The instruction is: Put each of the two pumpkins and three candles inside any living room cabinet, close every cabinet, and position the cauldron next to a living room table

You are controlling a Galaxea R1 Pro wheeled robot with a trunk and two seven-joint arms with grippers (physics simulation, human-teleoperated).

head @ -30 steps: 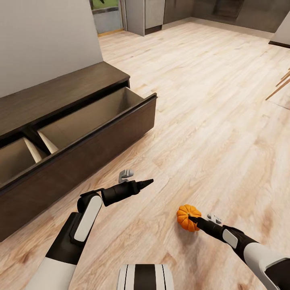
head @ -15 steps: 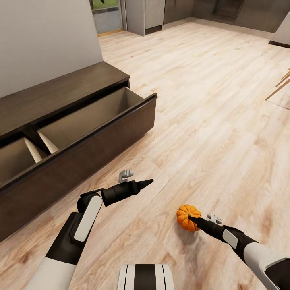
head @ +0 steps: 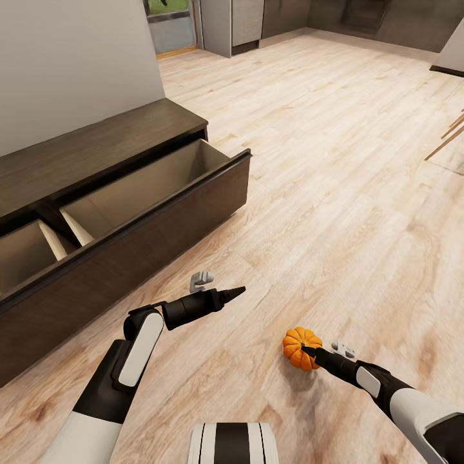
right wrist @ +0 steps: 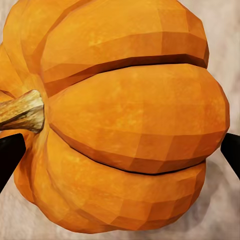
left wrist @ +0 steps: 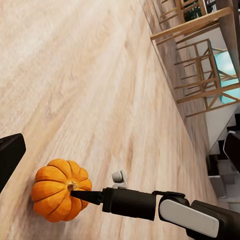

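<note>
One orange ribbed pumpkin [head: 295, 345] rests on the wood floor at the lower right. My right gripper [head: 304, 350] is open around it. In the right wrist view the pumpkin [right wrist: 125, 125] sits between the two dark fingertips [right wrist: 7, 155], its stem beside one of them. The left wrist view looks across at that pumpkin [left wrist: 55, 192], with a right finger lying at its stem. My left gripper [head: 238, 292] hovers open and empty over the floor, left of the pumpkin. The dark-brown cabinet [head: 161, 219] stands at the left with two drawers pulled out, their pale insides bare.
A grey wall [head: 77, 58] rises behind the cabinet. Open wood floor stretches from the drawer front to the far doorway [head: 171, 26]. Wooden chair legs [head: 448, 138] poke in at the right edge, and dining chairs [left wrist: 200, 35] stand beyond the pumpkin.
</note>
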